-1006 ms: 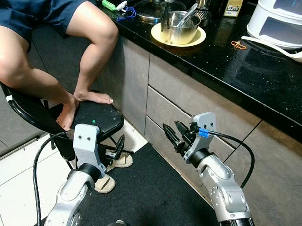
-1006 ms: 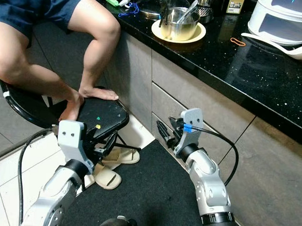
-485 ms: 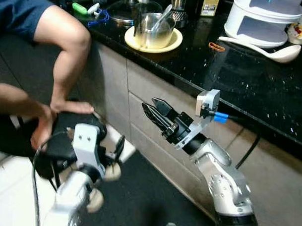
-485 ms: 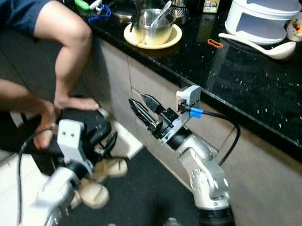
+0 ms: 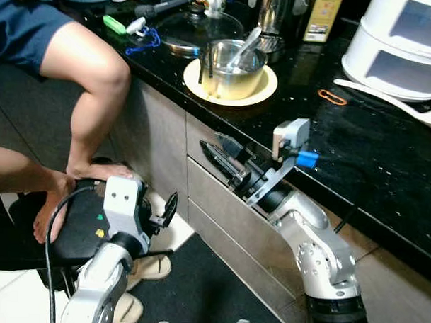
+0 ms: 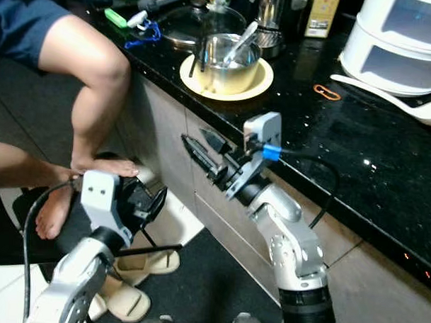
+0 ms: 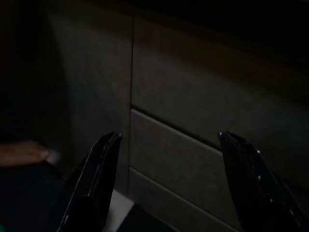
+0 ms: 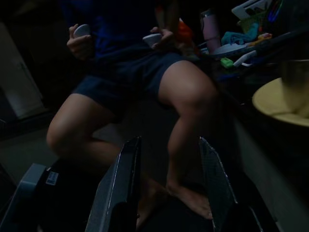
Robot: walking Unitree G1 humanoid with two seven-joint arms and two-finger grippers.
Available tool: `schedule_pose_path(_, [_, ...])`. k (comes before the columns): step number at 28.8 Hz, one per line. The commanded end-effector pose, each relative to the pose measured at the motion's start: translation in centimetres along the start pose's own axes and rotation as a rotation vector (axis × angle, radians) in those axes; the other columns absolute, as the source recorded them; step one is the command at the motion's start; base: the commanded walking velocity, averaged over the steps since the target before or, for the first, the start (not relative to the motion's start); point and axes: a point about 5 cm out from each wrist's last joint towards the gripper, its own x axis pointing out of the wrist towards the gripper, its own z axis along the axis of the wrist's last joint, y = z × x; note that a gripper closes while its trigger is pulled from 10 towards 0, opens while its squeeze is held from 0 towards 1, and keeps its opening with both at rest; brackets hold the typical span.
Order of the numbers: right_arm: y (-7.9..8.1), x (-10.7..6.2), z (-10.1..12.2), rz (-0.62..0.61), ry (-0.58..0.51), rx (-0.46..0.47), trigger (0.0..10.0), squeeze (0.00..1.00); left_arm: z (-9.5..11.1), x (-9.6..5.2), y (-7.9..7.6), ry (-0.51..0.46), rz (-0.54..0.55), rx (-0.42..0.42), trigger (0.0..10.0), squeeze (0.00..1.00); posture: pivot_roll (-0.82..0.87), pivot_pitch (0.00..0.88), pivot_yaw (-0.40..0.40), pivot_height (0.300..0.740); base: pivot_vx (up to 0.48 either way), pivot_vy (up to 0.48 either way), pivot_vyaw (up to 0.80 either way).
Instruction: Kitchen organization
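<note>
The steel bowl [image 5: 234, 68] is seen standing on a yellow plate [image 5: 266, 89] near the front edge of the black desk [image 5: 343, 148], at about 12 o'clock from the right gripper [image 5: 217, 150], with a spoon [image 5: 246, 47] and a dark utensil leaning inside it. The bowl is judged to be stiff, light and slippery at its polished wall, so the rim would be the likeliest place to be pinched, one finger inside and one outside; the plate beneath is judged brittle and best gripped at its raised lip, and the loose utensils may rattle or tip if the bowl is lifted quickly. The right arm is held raised and bent, its wrist a little above the level of the desk top, the two black fingers pointing toward 10 o'clock and spread apart with nothing between them. In the right wrist view the fingers [image 8: 121, 193] are seen parted, with a seated person [image 8: 130, 92] beyond them and the yellow plate at the frame's side. The left gripper [image 5: 168, 209] is held low at about 7 o'clock in the head views, near the person's stool [image 5: 78, 231], its fingers released and empty; the left wrist view shows the fingers [image 7: 99, 179] wide apart, facing the grey drawer fronts. A white stacked container [image 5: 404, 33], a white ladle [image 5: 394, 104] and a glass lid [image 5: 199, 30] are also noted on the desk, well apart from both grippers. Which item is to be organised first cannot be told.
</note>
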Motion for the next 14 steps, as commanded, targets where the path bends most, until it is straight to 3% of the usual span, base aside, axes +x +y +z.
schedule_pose_path(1, [0.3, 0.1, 0.4, 0.012, -0.012, 0.002, 10.0, 0.00, -0.4, 0.0, -0.2, 0.017, -0.010, 0.010, 10.0, 0.00, 0.05, 0.083, -0.013, 0.740, 0.405, 0.000, 0.00])
schedule_pose_path(10, [0.7, 0.4, 0.8, 0.027, -0.034, 0.026, 10.0, 0.00, -0.4, -0.1, -0.3, 0.017, -0.015, 0.011, 10.0, 0.00, 0.05, 0.081, -0.015, 0.740, 0.390, 0.000, 0.00])
schedule_pose_path(14, [0.7, 0.6, 1.7, 0.040, -0.077, 0.067, 10.0, 0.00, -0.4, -0.1, -0.3, 0.014, -0.015, 0.006, 10.0, 0.00, 0.05, 0.080, -0.015, 0.740, 0.000, 0.000, 0.00])
